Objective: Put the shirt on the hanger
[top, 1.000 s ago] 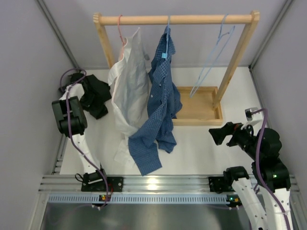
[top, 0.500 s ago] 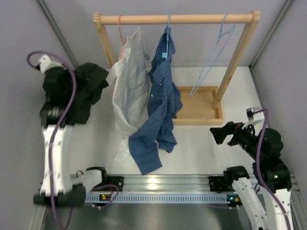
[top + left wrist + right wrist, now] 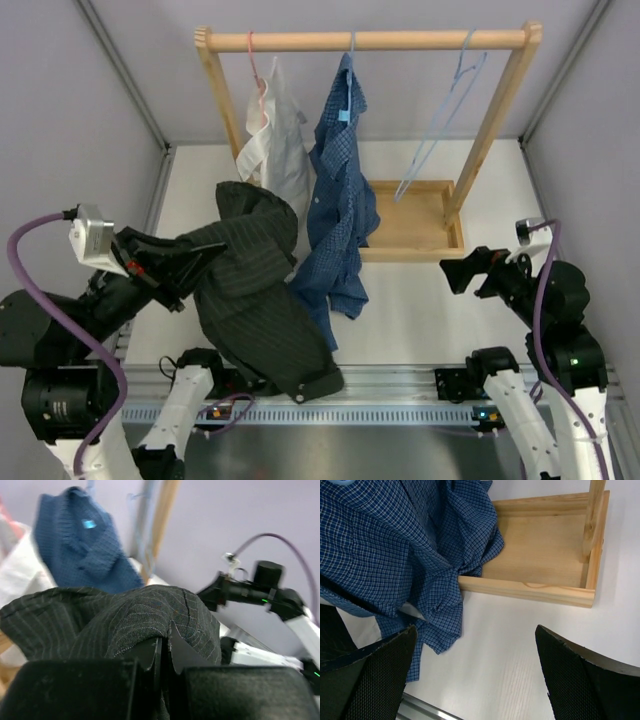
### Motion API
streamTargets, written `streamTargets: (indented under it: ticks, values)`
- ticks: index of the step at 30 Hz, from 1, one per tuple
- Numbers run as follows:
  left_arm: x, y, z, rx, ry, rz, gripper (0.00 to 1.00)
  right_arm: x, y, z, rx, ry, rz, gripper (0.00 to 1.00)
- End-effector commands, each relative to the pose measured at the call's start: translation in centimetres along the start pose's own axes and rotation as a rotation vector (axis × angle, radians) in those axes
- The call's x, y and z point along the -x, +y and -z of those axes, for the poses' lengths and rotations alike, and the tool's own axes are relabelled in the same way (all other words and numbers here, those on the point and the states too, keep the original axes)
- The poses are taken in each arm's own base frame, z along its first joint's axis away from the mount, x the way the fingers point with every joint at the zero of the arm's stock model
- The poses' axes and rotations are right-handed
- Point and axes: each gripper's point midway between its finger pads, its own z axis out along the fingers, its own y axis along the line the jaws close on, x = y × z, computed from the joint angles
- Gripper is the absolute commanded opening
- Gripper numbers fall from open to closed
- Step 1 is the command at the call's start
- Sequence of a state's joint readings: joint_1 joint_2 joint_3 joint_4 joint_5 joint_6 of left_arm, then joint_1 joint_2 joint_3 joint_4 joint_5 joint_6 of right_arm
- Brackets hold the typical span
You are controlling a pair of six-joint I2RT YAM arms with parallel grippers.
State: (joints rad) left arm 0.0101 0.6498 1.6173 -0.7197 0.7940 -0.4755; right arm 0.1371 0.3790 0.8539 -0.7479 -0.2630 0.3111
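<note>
shirt [image 3: 255,290] pinched in left claw [image 3: 162,652] — bunched, half hiding white shirt [image 3: 275,140]

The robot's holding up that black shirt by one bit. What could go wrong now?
The black shirt hangs bunched from one pinch of the left jaws, so it might slip out. It dangles close beside the blue checked shirt and could snag it when swung across. The light-blue hanger is at the wooden rail's far right end, a long carry.
</note>
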Motion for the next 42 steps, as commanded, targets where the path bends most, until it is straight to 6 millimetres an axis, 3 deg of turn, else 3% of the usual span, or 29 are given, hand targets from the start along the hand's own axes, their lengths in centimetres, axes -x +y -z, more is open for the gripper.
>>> streamTargets:
  ticks: [1, 3, 5, 8, 11, 12, 15, 18, 19, 20, 21, 22, 23, 26, 27, 30, 32, 35, 37, 38, 40, 41, 42]
  values:
    - [1.3, -8.7, 3.8, -0.282, -0.019, -0.131, 0.00, 2.1, 1.2, 0.4, 0.038, -0.066, 0.007, 0.97]
    - [1.9, -8.9, 3.7, -0.269, -0.026, -0.082, 0.00, 2.3, 1.3, 0.3, 0.041, -0.065, 0.002, 0.97]
    - [1.8, -6.8, 1.8, -0.237, 0.009, 0.002, 0.00, 2.2, 1.5, 0.2, 0.055, -0.059, -0.002, 0.97]
    - [0.6, -1.6, -1.8, -0.152, 0.084, 0.209, 0.00, 1.8, 1.8, -0.1, 0.080, -0.042, -0.011, 0.97]
    - [-1.2, 3.4, -4.9, -0.085, 0.150, 0.317, 0.00, 0.9, 3.4, -0.3, 0.188, -0.003, 0.009, 0.97]
    - [-1.7, 4.3, -5.6, -0.080, 0.169, 0.336, 0.00, 0.1, 5.2, 0.1, 0.307, 0.038, 0.034, 0.97]
    - [-4.4, 6.5, -8.6, -0.095, 0.272, 0.409, 0.00, -2.1, 8.3, 0.7, 0.542, 0.158, 0.016, 0.98]
    - [-9.2, 6.8, -11.7, -0.091, 0.390, 0.435, 0.00, -4.0, 8.8, 0.3, 0.620, 0.243, -0.043, 0.97]
    - [-11.5, 4.0, -12.3, -0.165, 0.466, 0.430, 0.00, -4.3, 8.4, 0.0, 0.598, 0.247, -0.045, 0.97]
    - [-13.6, 4.7, -13.5, -0.093, 0.483, 0.385, 0.00, -4.6, 8.0, -0.2, 0.566, 0.254, -0.045, 0.97]
    - [-15.1, 3.7, -13.9, -0.093, 0.513, 0.355, 0.00, -4.6, 7.2, -0.7, 0.507, 0.244, -0.038, 0.97]
    - [-17.4, 0.2, -13.9, -0.163, 0.580, 0.322, 0.00, -4.5, 6.7, -0.8, 0.473, 0.239, -0.034, 0.97]
    - [-18.3, 0.5, -14.6, -0.094, 0.565, 0.273, 0.00, -4.2, 6.3, -0.7, 0.432, 0.230, -0.032, 0.97]
    - [-20.0, -2.9, -14.5, -0.160, 0.584, 0.254, 0.00, -2.4, 3.7, -0.6, 0.223, 0.144, -0.040, 0.97]
    - [-20.4, -4.0, -14.4, -0.189, 0.596, 0.258, 0.00, -1.6, 1.9, -0.6, 0.108, 0.097, -0.041, 0.97]
    - [-23.6, -5.3, -15.2, -0.192, 0.665, 0.256, 0.00, 0.6, 0.6, 1.3, -0.011, -0.003, -0.042, 0.98]
    - [-27.5, -6.9, -15.5, -0.212, 0.758, 0.235, 0.00, 2.0, 0.7, 2.7, -0.032, -0.056, -0.019, 0.98]
    - [-31.7, -9.3, -15.2, -0.271, 0.848, 0.240, 0.00, 2.4, 0.6, 3.6, -0.050, -0.047, 0.025, 0.98]
    - [-32.3, -10.3, -15.1, -0.313, 0.864, 0.255, 0.00, 1.5, 1.2, 3.4, -0.005, 0.010, 0.051, 0.98]
    - [-32.1, -10.3, -15.0, -0.318, 0.861, 0.251, 0.05, 0.8, 2.6, 3.4, 0.084, 0.046, 0.080, 0.98]
    - [-31.1, -9.2, -15.0, -0.270, 0.824, 0.216, 0.35, -0.5, 4.0, 2.9, 0.192, 0.113, 0.089, 0.98]
    - [-30.2, -8.6, -14.9, -0.241, 0.799, 0.195, 0.98, -1.0, 4.7, 2.9, 0.242, 0.132, 0.086, 0.99]
    - [-28.0, -7.7, -14.4, -0.206, 0.748, 0.181, 0.98, -1.6, 6.1, 3.1, 0.337, 0.163, 0.077, 0.99]
